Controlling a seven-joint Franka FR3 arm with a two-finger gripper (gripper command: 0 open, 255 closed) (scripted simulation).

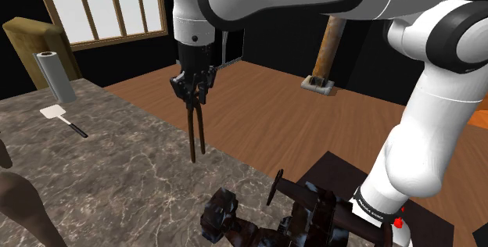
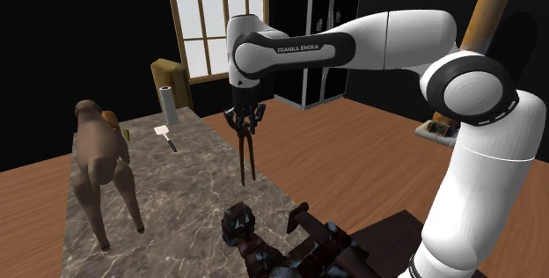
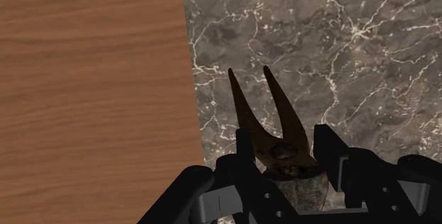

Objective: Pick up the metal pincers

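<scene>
Gripper: the all-black two-finger gripper is pointed down, its jaws clamped on the pincers' head;
Pincers: the rusty-brown metal pincers are held clear above the counter edge, handles hanging spread;
Counter: dark veined marble counter;
Beyond: white black-handled spatula; upright grey roll

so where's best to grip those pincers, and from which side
At the head by the pivot, from above, as the tool holds the pincers now: the compact head fits between the fingers and the long handles hang clear below.
</scene>
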